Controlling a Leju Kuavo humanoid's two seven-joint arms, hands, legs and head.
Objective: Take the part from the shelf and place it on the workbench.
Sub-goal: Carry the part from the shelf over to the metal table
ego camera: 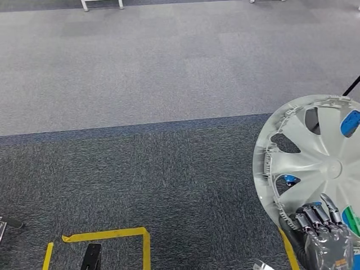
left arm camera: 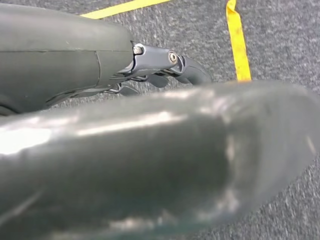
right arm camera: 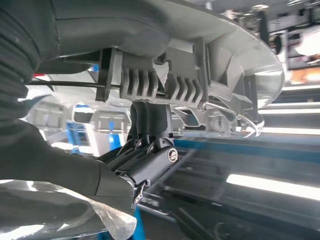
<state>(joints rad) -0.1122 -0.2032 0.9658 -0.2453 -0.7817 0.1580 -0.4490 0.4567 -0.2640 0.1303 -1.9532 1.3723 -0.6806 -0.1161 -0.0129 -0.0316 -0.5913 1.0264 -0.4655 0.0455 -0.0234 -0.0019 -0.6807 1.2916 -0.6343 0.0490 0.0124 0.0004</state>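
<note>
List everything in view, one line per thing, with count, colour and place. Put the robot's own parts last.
wheel cover: one, silver-grey, at the right of the head view, held up over the carpet.
tape lines: several, yellow, stuck on the carpet low in the head view.
carpet: one, grey, lighter far off and darker near.
white legs: a few, at the far edge, too cropped to identify.
right hand: one, grey with dark fingers, gripping the wheel cover's rim.
left hand: one, dark grey, over the carpet.

— What does the part look like?
— A silver-grey plastic hubcap (ego camera: 316,160) with broad spokes and open gaps, ribbed clips along its rim.
— Where is it?
— Held up over the grey carpet (ego camera: 148,112), gripped at its near rim by the right hand (ego camera: 324,236).
</note>
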